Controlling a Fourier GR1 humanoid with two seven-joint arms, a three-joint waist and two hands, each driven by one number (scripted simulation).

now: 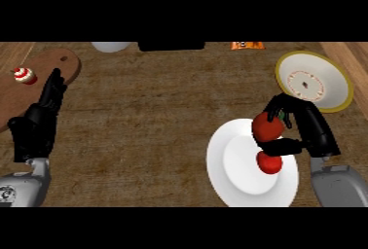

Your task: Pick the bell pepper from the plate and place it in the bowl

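My right hand (pixel 305 129) is curled round a red bell pepper (pixel 267 126) with a green stem, over the upper right part of the white plate (pixel 233 170). The thumb crosses in front of the pepper, and a separate red (pixel 270 164) object lies below it on the plate. Whether the pepper touches the plate I cannot tell. The bowl (pixel 338 85), white inside with a yellow rim, stands just beyond the hand at the upper right. At the left edge my left hand (pixel 39 121) rests open, fingers pointing up, holding nothing.
A wooden cutting board (pixel 50 65) lies at the far left with a small red and white cupcake (pixel 24 75) on it. Along the back edge sit a white object (pixel 111 46), a black object (pixel 171 46) and an orange packet (pixel 247 45).
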